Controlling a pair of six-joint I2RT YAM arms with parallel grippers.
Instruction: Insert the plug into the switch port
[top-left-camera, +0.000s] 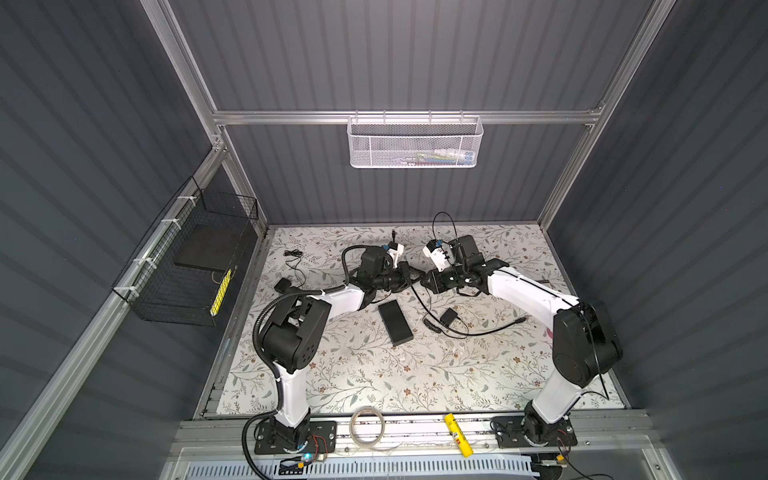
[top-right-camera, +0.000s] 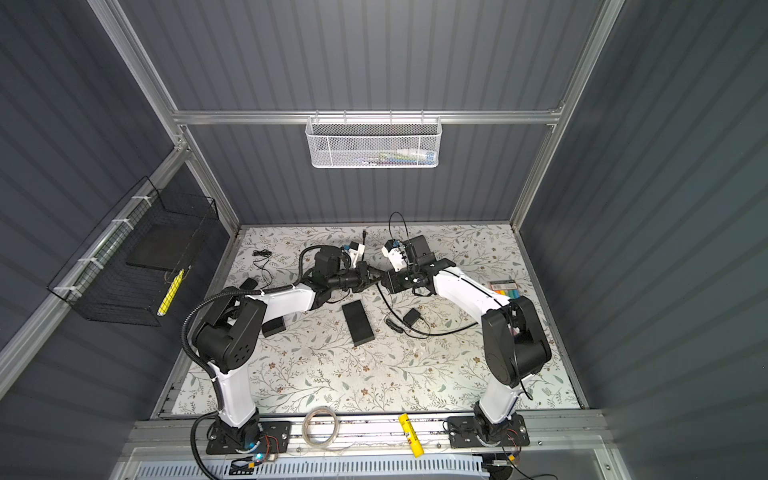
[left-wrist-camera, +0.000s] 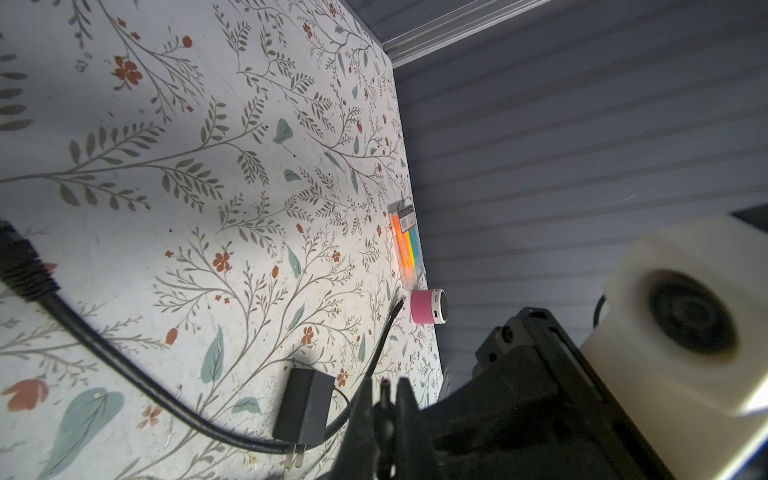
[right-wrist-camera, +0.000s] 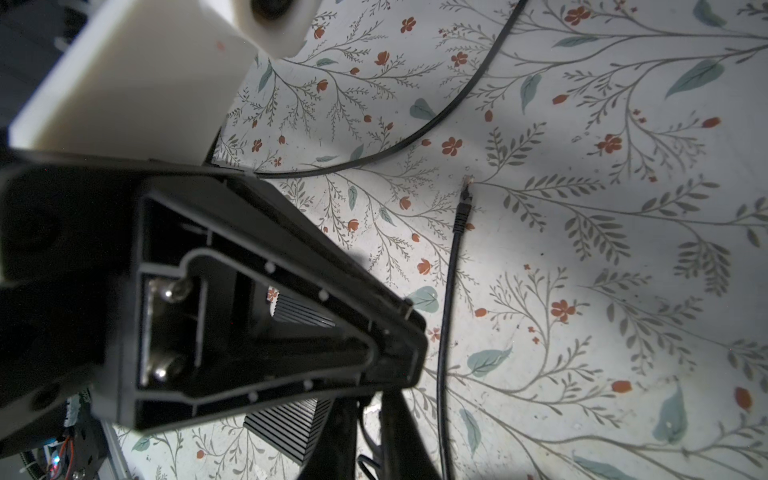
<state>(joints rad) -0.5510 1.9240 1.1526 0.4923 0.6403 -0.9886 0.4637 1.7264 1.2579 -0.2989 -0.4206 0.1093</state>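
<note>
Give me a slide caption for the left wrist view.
Shut left gripper above the floral table; a black cable curves past a power adapter, pink speaker beyond.

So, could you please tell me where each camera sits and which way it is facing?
Top views: overhead, facing down on the floral-patterned table; the left arm and right arm show whole.
Left wrist: low, facing across the table to the grey ribbed wall; the left arm's black fingers show.
Right wrist: facing down at the table; the right arm's black fingers show.
Shared: all views show the black network cable.
</note>
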